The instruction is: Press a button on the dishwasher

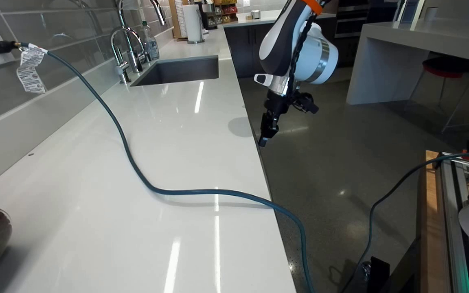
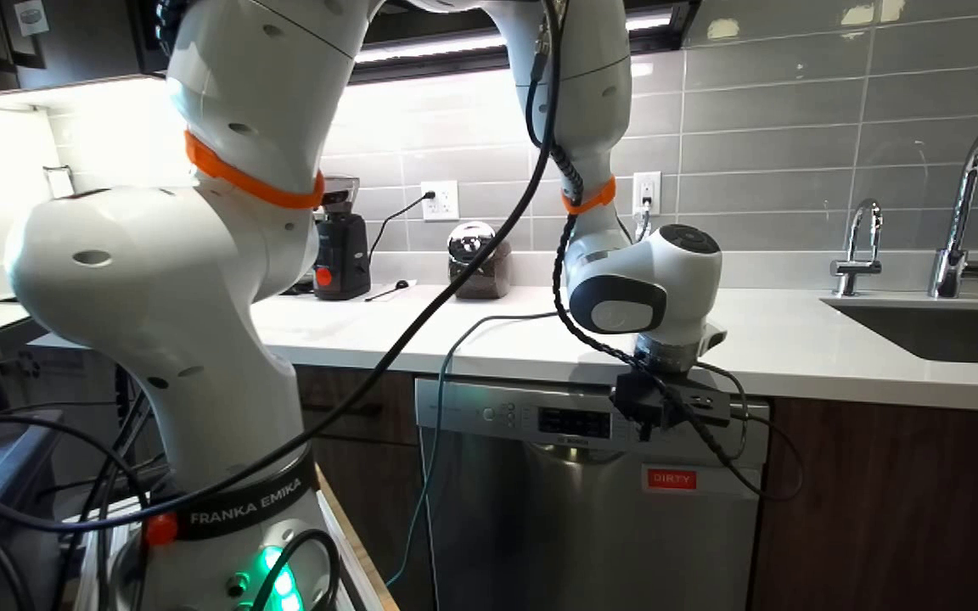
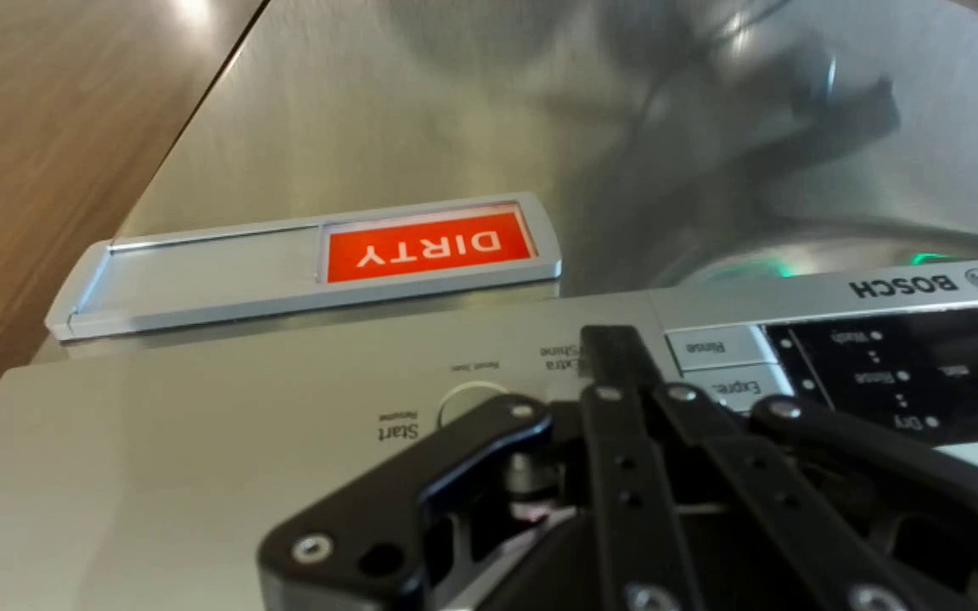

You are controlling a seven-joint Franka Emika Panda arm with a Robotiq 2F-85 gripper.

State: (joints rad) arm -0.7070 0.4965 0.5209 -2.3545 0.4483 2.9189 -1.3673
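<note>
The dishwasher point(image 2: 574, 526) stands under the front edge of the counter point(image 2: 523, 344). The gripper point(image 3: 621, 356), pressed together, shows over the panel point(image 3: 243, 458) between the Start button point(image 3: 466, 400) and the Rinse button point(image 3: 714, 346); contact is unclear. The task doesn't say which button; I'd centre on one, then push straight and gently, since a slanted nudge could catch its neighbour. Near the counter's back edge, a jar point(image 2: 489, 276) holds something dark.

Kitchen with a sink point(image 1: 185, 70) let into a glossy white worktop point(image 1: 108, 228).
Behind the sink stands a grey tiled wall point(image 2: 778, 153); beneath it, a dark wood cabinet point(image 2: 896, 509); across the polished floor point(image 1: 332, 162) from it, a pale island point(image 1: 385, 73) with a red-rimmed stool point(image 1: 446, 72) under its top; higher than the sink, a bright light strip point(image 2: 429, 48).
</note>
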